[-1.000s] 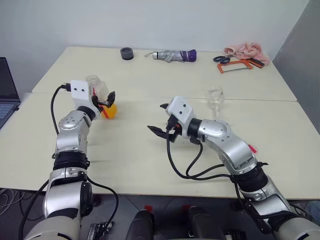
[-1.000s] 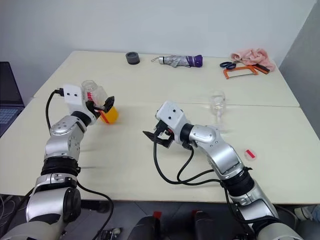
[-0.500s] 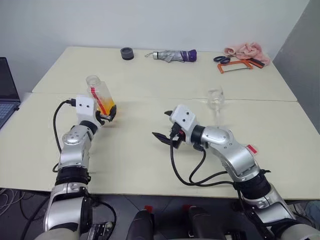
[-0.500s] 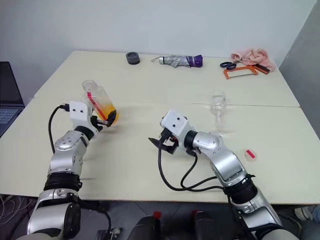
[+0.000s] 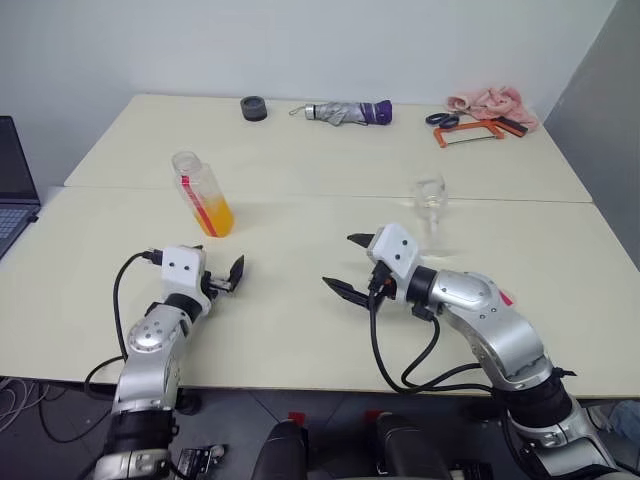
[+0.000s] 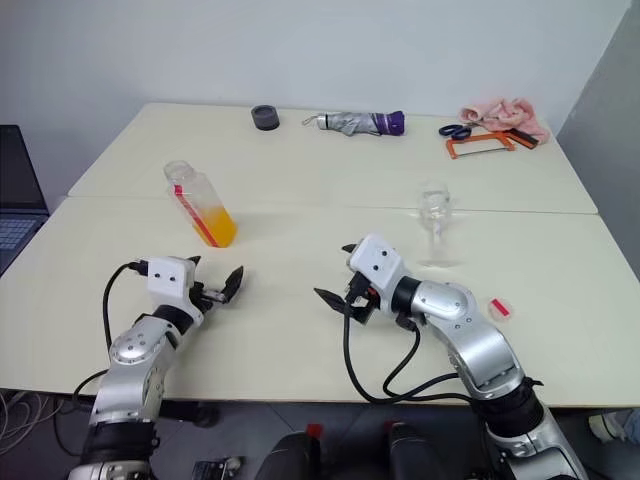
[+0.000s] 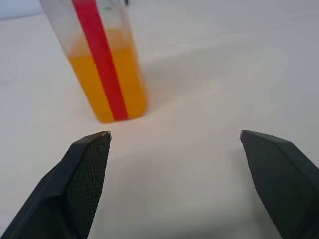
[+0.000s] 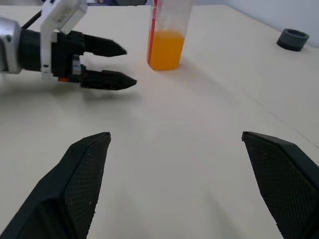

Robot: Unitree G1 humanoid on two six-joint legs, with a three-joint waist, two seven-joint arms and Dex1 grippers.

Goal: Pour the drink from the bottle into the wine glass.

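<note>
The bottle (image 5: 203, 195) stands on the table at the left with no cap on its mouth. It is clear, has a red label stripe, and the orange drink (image 7: 109, 82) fills its lower part. My left gripper (image 5: 228, 278) hovers open and empty just short of it, nearer to me, fingers (image 7: 84, 169) pointing at its base. The empty wine glass (image 5: 430, 195) stands upright at the right of centre. In front of the glass and a little to its left, my right gripper (image 5: 340, 262) is open and holds nothing.
A small red-and-white cap (image 6: 500, 308) lies on the table by my right forearm. Along the far edge are a grey tape roll (image 5: 254, 106), a folded umbrella (image 5: 350, 111), scissors with an orange saw (image 5: 470, 128) and a pink cloth (image 5: 490, 100). A laptop (image 5: 12, 185) sits at far left.
My left gripper has drawn back from the bottle toward me and sunk lower, leaving the bottle standing alone. The right gripper has drifted slightly to the right and toward me.
</note>
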